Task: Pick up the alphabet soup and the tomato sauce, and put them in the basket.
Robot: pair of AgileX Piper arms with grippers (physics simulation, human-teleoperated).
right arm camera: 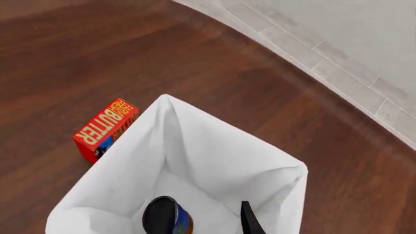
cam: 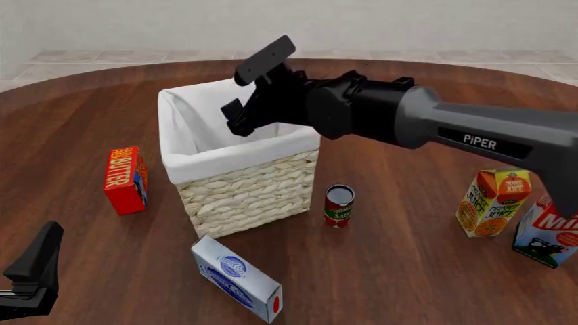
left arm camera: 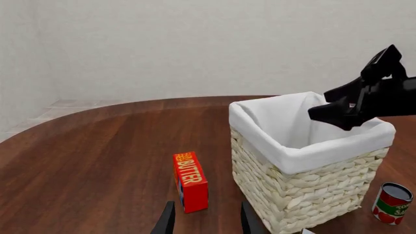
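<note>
The basket (cam: 185, 172) stands mid-table; it also shows in the left wrist view (left arm camera: 305, 185) and the right wrist view (right arm camera: 123, 175). My right gripper (cam: 237, 116) hangs over its opening with the jaws apart; it also shows in the left wrist view (left arm camera: 334, 112). The alphabet soup (right arm camera: 182, 222) lies below it inside the liner, apart from the one finger (right arm camera: 250, 220) that shows. The tomato sauce (cam: 339, 205) stands upright on the table just right of the basket, also in the left wrist view (left arm camera: 392, 202). My left gripper (left arm camera: 206, 222) is open and empty at the near left (cam: 32, 271).
A red butter box (cam: 124, 179) stands left of the basket. A white-and-blue box (cam: 237, 277) lies in front of it. An orange juice carton (cam: 492, 202) and a milk carton (cam: 546, 230) stand at the right.
</note>
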